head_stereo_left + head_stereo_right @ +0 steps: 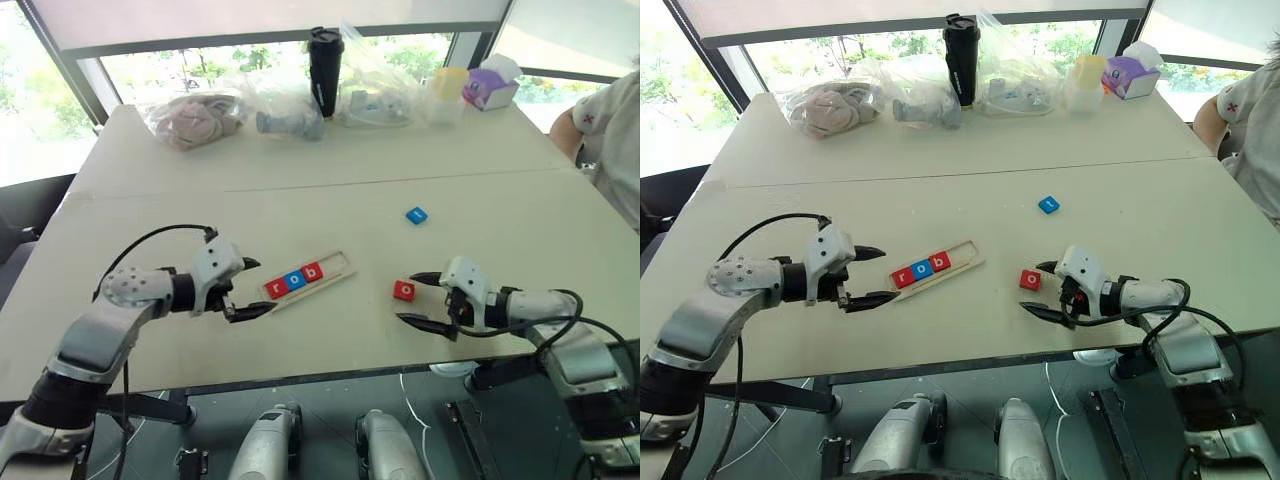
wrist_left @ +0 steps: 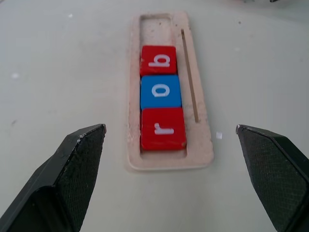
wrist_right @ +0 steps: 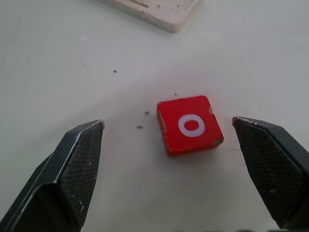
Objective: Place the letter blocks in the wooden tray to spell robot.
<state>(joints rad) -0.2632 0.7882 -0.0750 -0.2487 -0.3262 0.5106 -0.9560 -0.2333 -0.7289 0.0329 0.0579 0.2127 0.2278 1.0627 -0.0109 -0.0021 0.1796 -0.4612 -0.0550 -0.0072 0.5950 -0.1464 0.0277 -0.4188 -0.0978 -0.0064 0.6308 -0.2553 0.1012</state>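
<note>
The wooden tray lies at the table's middle and holds a red "r" block, a blue "o" block and a red "b" block in a row. My left gripper hovers open just left of the tray's "r" end, holding nothing. To the tray's right a red "o" block lies flat on the table. My right gripper is open beside it, fingers to either side and apart from it. A blue block lies farther back.
At the table's far edge stand a black tumbler, several clear plastic bags, a yellow-lidded cup and a purple tissue box. A person's arm in a white sleeve rests at the far right edge.
</note>
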